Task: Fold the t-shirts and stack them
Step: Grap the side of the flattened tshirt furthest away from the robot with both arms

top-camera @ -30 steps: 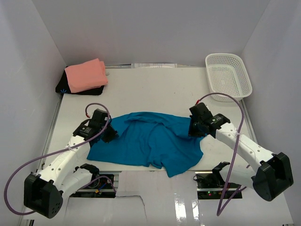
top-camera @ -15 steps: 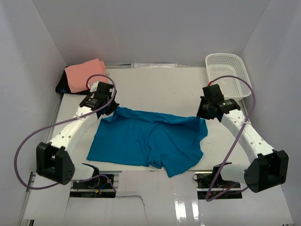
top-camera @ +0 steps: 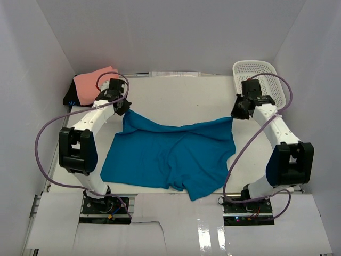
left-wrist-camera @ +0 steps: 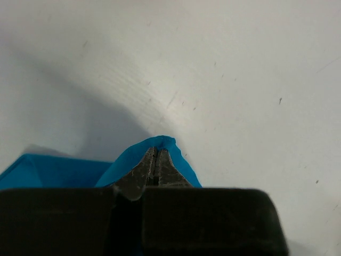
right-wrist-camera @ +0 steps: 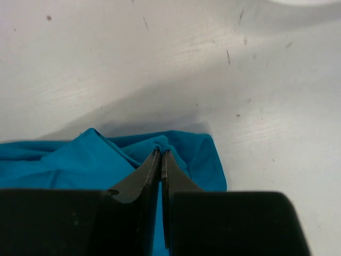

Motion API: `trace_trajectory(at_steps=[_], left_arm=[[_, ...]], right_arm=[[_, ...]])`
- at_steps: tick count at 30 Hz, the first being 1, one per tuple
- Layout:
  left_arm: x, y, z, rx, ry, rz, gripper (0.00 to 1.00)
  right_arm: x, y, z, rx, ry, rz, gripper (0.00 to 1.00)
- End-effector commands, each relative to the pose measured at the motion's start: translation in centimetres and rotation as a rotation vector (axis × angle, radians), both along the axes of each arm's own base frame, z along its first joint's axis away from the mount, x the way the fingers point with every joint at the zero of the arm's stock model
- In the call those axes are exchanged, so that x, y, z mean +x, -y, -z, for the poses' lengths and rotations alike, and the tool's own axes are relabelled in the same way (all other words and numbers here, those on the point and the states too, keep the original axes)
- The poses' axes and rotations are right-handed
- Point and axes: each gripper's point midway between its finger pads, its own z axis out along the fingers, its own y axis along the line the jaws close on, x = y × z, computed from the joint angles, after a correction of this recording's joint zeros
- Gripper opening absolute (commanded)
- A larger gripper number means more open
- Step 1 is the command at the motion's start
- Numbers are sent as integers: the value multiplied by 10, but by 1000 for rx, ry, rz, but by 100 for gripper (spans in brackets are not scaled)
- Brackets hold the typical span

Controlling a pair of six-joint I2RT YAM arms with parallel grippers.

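Teal-blue shorts (top-camera: 170,154), pink folded tee (top-camera: 85,87) on black cloth (top-camera: 70,99), white basket (top-camera: 254,63) & table (top-camera: 181,96)

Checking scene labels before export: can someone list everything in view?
blue shorts: 1, blue, spread across the table's middle, far corners lifted
pink t-shirt: 1, pink, folded, far-left corner
black item: 1, black, under the pink t-shirt; kind unclear
basket: 1, white, far-right corner
table: 1, white
cables: 2, purple, one looping along each arm
left gripper: 1, black, shut on the blue shorts' far-left corner
right gripper: 1, black, shut on their far-right corner
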Motion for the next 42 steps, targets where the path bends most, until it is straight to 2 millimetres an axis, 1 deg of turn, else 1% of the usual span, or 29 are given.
trace_trajectory(at_steps=[1, 2, 3, 4, 5, 6, 7, 10, 12, 13, 14, 16, 17, 19, 20, 21, 22, 23, 24, 25, 26, 27, 29, 30, 32, 33, 35, 39, 42], left_arm=[[30, -3, -18, -21, 70, -11, 0], [34, -3, -18, -20, 70, -12, 0], [40, -3, -22, -21, 82, -14, 0], [44, -4, -17, -20, 73, -20, 0], [48, -3, -18, -29, 76, -16, 0], [54, -4, -24, -31, 94, -19, 0], [58, -7, -20, -30, 90, -25, 0], [71, -10, -19, -33, 96, -27, 0], [78, -10, -17, -41, 93, -16, 0], [84, -10, -21, -45, 104, -14, 0], [86, -9, -14, -45, 91, -10, 0], [92, -9, -16, -50, 98, -11, 0], [95, -10, -10, -45, 91, -13, 0], [101, -10, -11, -36, 97, -11, 0], [103, -10, -9, -34, 95, -7, 0], [106, -11, -1, -30, 82, -5, 0], [108, -11, 3, -22, 78, 0, 0], [112, -11, 3, -20, 82, 2, 0], [115, -12, 12, -16, 70, -1, 0], [116, -11, 14, -20, 71, 4, 0], [117, -10, 19, -20, 68, 10, 0], [121, -11, 23, -23, 78, 12, 0], [121, -10, 32, -33, 73, 19, 0], [125, -10, 30, -42, 97, 27, 0], [127, -6, 35, -58, 106, 54, 0], [129, -7, 37, -59, 118, 66, 0], [130, -5, 42, -72, 117, 89, 0], [133, -3, 44, -79, 120, 139, 0], [134, -4, 39, -78, 125, 162, 0]], right_arm=[[41, -1, -33, -2, 125, -26, 8], [47, 0, -28, -4, 114, -26, 8], [56, 0, -37, -4, 138, -28, 8], [61, 2, -39, -6, 146, -24, 8], [67, 1, -35, -7, 139, -26, 8], [72, 2, -38, -6, 148, -26, 8], [80, 4, -40, -5, 157, -22, 8], [93, 5, -42, 6, 176, -27, 8], [99, 4, -42, 14, 183, -34, 8], [102, 1, -43, 23, 187, -46, 8], [106, 1, -39, 26, 184, -49, 8], [110, -1, -35, 37, 185, -57, 8], [112, -2, -34, 38, 190, -59, 8], [114, -4, -29, 44, 182, -65, 8], [114, -4, -27, 45, 179, -66, 8], [114, -4, -26, 45, 175, -66, 8], [113, -4, -26, 44, 174, -67, 8], [111, -4, -23, 44, 168, -67, 8], [111, -3, -24, 44, 171, -65, 8], [109, -4, -28, 46, 185, -66, 8], [105, -3, -23, 45, 173, -64, 8], [103, -4, -23, 47, 177, -63, 8], [99, -3, -28, 48, 192, -64, 8], [95, -3, -24, 47, 181, -64, 8], [91, -3, -29, 49, 194, -63, 8], [89, -3, -26, 49, 186, -62, 8], [86, -3, -27, 50, 189, -61, 8], [79, -2, -25, 52, 187, -59, 8], [75, -2, -21, 51, 181, -59, 8]])
